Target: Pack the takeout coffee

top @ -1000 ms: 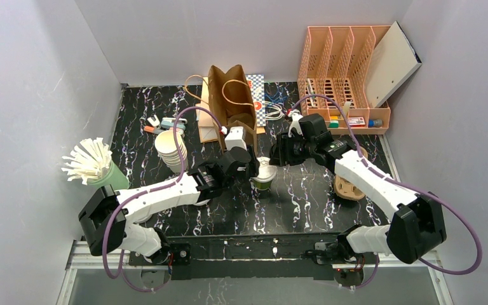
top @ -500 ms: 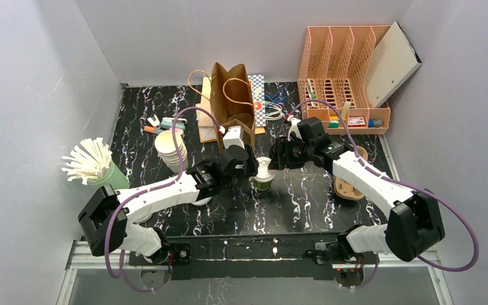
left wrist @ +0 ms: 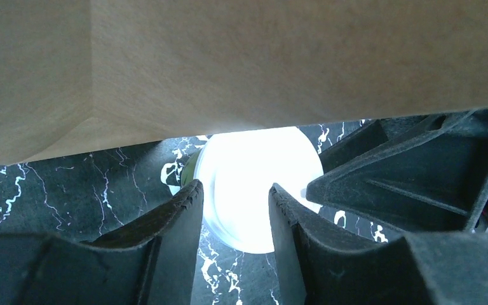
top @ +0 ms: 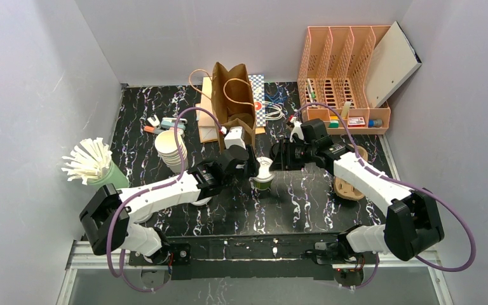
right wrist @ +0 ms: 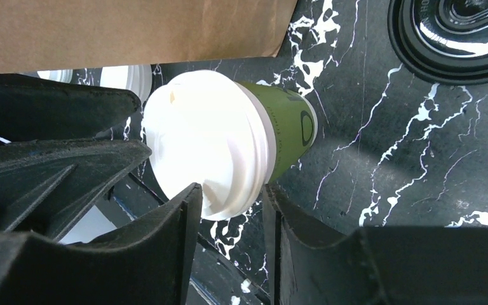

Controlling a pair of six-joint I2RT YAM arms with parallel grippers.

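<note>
At frame centre, my left end effector [left wrist: 234,202] and right end effector [right wrist: 232,198] flank the white lid [top: 265,168] of the green-sided cup [top: 264,184] — both part-open, whether gripping I cannot tell.

We see one small green-sided cup [top: 264,184] standing upright near the middle of the black marbled table [top: 305,200], just in front of the brown paper bag [top: 232,105]; a round white sip lid [right wrist: 197,149] covers its top

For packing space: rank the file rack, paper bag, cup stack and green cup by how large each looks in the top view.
Largest to smallest:
1. file rack
2. paper bag
3. cup stack
4. green cup
</note>
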